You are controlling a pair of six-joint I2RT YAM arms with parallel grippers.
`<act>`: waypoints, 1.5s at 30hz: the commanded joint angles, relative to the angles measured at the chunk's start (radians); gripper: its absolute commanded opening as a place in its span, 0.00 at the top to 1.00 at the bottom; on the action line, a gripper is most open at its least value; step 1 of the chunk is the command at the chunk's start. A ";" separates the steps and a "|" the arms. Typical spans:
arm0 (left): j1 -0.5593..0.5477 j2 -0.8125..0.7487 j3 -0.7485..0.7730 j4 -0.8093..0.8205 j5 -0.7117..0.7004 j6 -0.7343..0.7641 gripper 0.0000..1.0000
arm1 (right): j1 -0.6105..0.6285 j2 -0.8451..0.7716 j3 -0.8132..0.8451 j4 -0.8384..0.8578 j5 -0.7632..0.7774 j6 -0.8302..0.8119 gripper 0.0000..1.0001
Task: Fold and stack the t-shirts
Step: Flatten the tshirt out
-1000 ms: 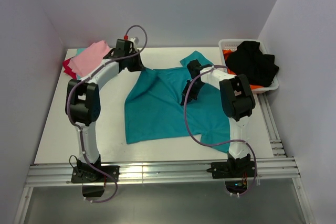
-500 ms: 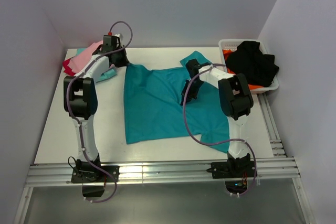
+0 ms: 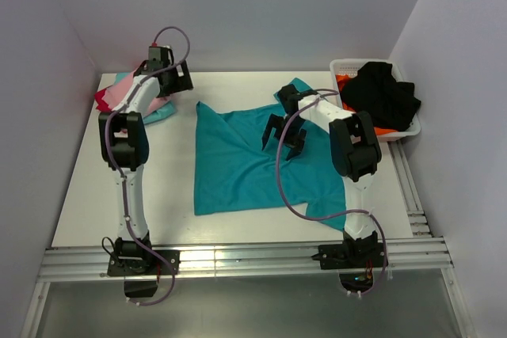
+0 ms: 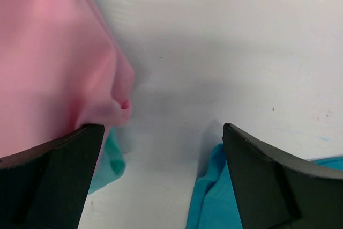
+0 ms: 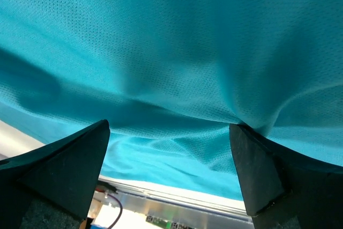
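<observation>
Teal t-shirt (image 3: 238, 172), one, lies spread; one pink t-shirt (image 3: 117, 94) sits far left; left jaws and right jaws wide.

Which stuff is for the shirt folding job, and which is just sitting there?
For the job: teal t-shirt, pink t-shirt, red t-shirt under it, white basket, black cloth inside it.
Just lying about: nothing.

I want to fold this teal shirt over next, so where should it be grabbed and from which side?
Probably the far-left corner of the teal t-shirt. It lies flat and pointed on the bare table, with its edge free and nearest the open left gripper. Come in low from the left, pinching the corner between the fingers.
</observation>
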 commanded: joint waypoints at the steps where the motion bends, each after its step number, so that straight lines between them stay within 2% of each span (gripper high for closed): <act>1: 0.002 -0.138 0.052 -0.038 -0.074 0.005 0.01 | -0.016 -0.064 -0.033 0.021 0.058 -0.030 0.00; 5: -0.011 -0.279 -0.009 -0.090 -0.062 -0.022 0.00 | -0.019 -0.089 -0.042 0.075 0.003 -0.011 0.00; 9: -0.100 -0.405 -0.237 -0.067 -0.056 -0.050 0.00 | -0.019 -0.121 -0.019 0.115 -0.032 0.013 0.00; 13: -0.162 -0.479 -0.411 -0.029 0.027 -0.110 0.01 | -0.019 -0.205 0.069 0.149 -0.023 0.027 0.00; 17: -0.209 -0.514 -0.535 0.019 0.087 -0.163 0.07 | -0.017 -0.277 0.204 0.106 0.024 -0.008 0.00; 22: -0.243 -0.461 -0.547 0.021 0.098 -0.170 0.13 | -0.027 -0.349 0.280 0.084 0.043 -0.042 0.00; 28: -0.266 -0.363 -0.550 0.088 0.106 -0.199 0.14 | -0.059 -0.454 0.219 0.081 0.031 -0.046 0.00; 38: -0.264 -0.113 -0.340 0.061 0.084 -0.188 0.14 | -0.149 -0.533 0.195 0.017 0.014 -0.112 0.00; 45: -0.203 -0.094 -0.307 0.018 0.004 -0.162 0.14 | -0.224 -0.538 0.163 0.018 -0.018 -0.115 0.00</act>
